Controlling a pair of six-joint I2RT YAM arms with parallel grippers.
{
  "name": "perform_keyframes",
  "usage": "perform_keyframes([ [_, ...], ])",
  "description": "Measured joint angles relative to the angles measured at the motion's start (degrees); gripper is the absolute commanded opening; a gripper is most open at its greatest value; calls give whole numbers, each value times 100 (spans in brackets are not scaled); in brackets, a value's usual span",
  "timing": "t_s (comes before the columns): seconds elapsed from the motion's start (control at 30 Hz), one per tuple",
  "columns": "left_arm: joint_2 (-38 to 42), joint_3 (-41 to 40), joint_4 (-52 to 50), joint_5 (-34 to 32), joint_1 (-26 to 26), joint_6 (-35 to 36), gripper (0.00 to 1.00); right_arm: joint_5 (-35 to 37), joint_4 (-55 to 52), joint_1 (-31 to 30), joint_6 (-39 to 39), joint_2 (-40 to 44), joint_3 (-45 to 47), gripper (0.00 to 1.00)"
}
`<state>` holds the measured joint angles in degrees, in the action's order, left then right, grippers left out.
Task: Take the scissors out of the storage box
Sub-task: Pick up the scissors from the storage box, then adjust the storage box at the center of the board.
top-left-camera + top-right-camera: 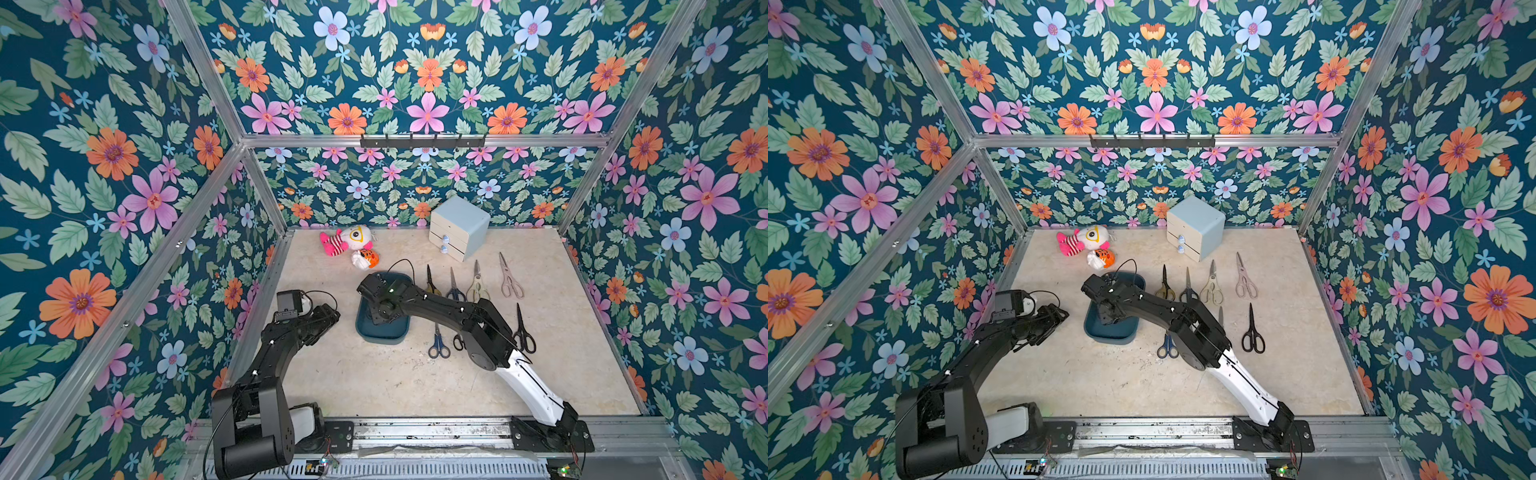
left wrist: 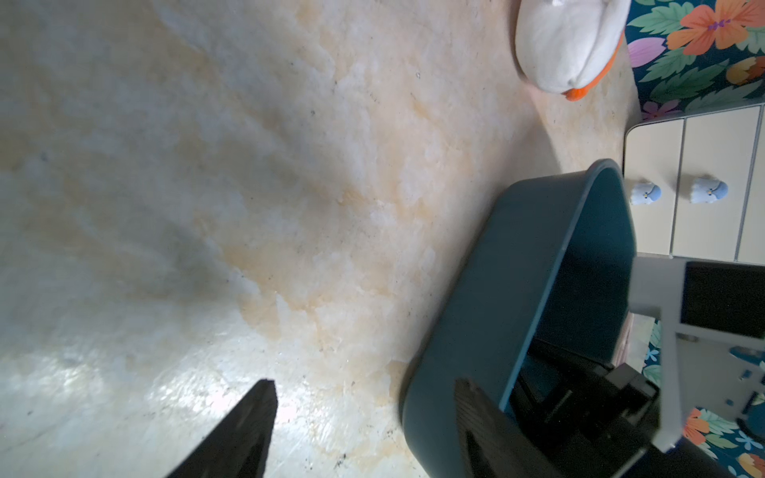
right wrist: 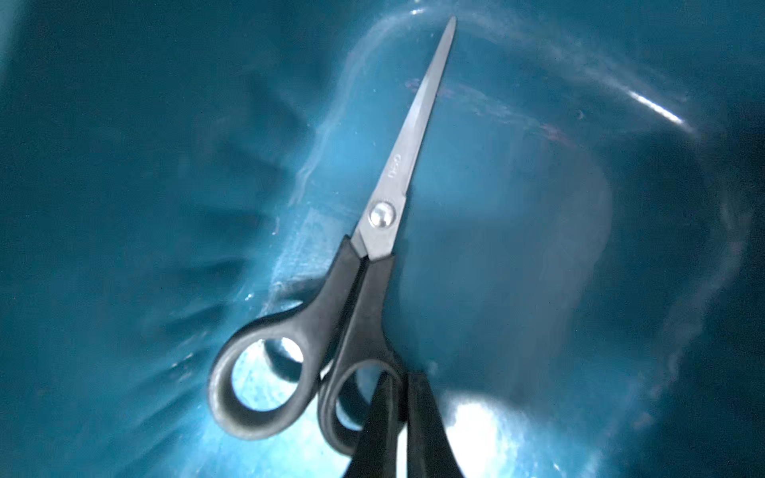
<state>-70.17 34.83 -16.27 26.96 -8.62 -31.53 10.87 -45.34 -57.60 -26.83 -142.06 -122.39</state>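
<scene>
One black-handled pair of scissors [image 3: 374, 244] lies flat on the floor of the teal storage box [image 1: 384, 337], where the right pincer [image 3: 401, 378] is clenched on the rim of its smaller finger loop. Seven further pairs [image 1: 523, 332] lie on the desk [image 1: 374, 382] at the box's right, the far row running from the yellow-black pair [image 1: 431, 284] to the pale pink pair [image 1: 510, 277], and one pair partly hidden under the right arm [image 1: 457, 311]. Left pincer [image 2: 364, 385]: released, jaws apart, just beside the box's left wall.
</scene>
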Motion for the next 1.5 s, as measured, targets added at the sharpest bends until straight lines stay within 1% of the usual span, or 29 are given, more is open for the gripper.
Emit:
perform_keyframes([
  [0.2, 85, 28, -13, -68, -11, -2, 73, 4, -551, 33, 162, 136, -208, 0],
  [0.33, 136, 48, -15, -129, -11, -4, 73, 7, -629, 66, 251, 420, -170, 0],
  [0.63, 184, 81, -39, -181, -11, -103, 73, -22, -588, 72, 354, 791, 144, 0],
  [0.77, 184, 114, -44, -227, -11, -107, 73, -35, -518, 72, 367, 1292, 487, 0],
  [0.93, 85, 236, -149, -258, -11, -74, 73, -61, -271, 70, 400, 2166, 1311, 0],
  [1.2, -114, 535, -262, -221, -11, 160, 73, -52, 114, 66, 422, 3705, 3456, 0],
  [1.4, -101, 564, -313, -201, -9, 173, 72, -175, 448, 66, 448, 4450, 4988, 0],
  [1.5, -37, 546, -356, -208, -4, 173, 72, -271, 721, 13, 503, 4570, 5438, 0],
])
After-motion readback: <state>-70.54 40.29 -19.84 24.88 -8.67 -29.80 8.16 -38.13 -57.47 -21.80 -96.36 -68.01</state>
